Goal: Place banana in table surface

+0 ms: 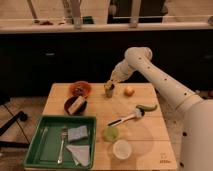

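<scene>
A small yellow object that looks like the banana point(107, 86) sits at the top of a small dark cup point(108, 92) at the back middle of the wooden table point(150, 137). My gripper point(112, 81) is right at the banana, coming down from the upper right on the white arm point(150, 67). I cannot tell whether it holds the banana or only touches it.
An orange round fruit point(129, 90) lies right of the cup. A green object point(147, 107) and a white-handled brush point(125, 119) lie further forward. Two bowls point(76, 105) stand at the left. A green tray point(50, 145), a green cup point(110, 133) and a white cup point(121, 148) stand in front.
</scene>
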Robot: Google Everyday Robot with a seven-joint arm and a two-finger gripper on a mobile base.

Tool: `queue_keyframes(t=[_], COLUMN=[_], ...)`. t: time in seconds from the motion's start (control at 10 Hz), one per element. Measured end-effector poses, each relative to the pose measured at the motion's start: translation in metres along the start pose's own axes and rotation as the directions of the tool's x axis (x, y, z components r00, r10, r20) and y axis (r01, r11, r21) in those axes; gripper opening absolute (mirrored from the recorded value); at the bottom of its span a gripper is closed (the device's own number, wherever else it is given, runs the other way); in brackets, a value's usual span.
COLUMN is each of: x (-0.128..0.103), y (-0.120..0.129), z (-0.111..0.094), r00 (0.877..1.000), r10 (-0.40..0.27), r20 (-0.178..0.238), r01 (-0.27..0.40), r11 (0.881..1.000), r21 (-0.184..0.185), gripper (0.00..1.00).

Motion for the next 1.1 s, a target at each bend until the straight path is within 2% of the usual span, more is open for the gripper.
queue_keyframes(t=[1.1], x=[-0.023], y=[-0.003], z=[-0.037], r00=[0.997], r10=[-0.072], r20=[0.020], r01=[0.070], r11=[0.995], r21=[0.072], gripper=[0.00])
